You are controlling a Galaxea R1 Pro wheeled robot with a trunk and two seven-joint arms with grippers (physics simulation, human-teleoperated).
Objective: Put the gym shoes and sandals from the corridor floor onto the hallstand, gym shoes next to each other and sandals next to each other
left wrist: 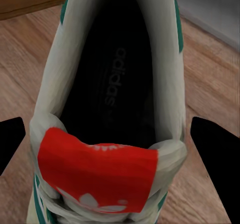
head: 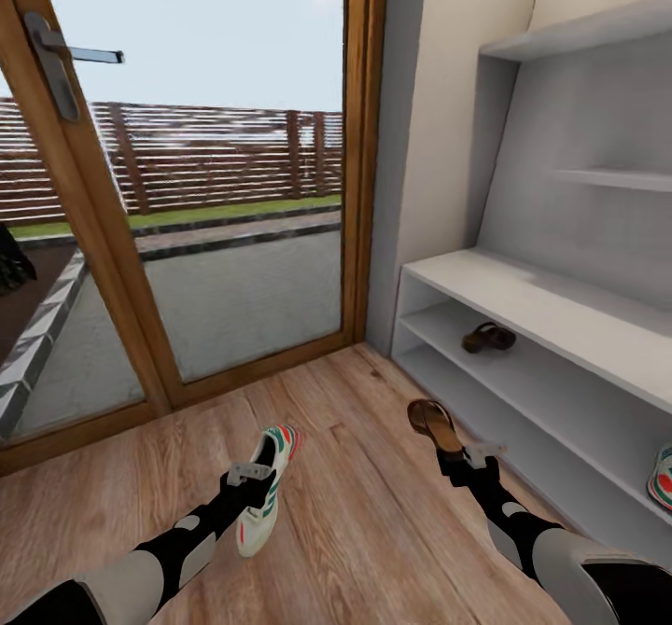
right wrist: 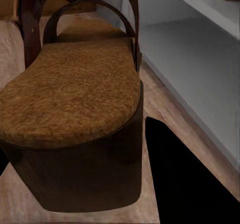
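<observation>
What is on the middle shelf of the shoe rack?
One brown sandal rests on the middle shelf of the shoe rack, and a gym shoe at the picture's edge, partly cut off.

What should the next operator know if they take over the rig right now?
Left gripper: closed on a gym shoe, lifted over the corridor floor.
Right gripper: closed on a sandal by its heel, near the hallstand.
Done: one sandal sits on the middle shelf; one gym shoe sits on a shelf at the right edge.
Left: place the held sandal beside its mate and the held shoe beside the other shoe.
</observation>
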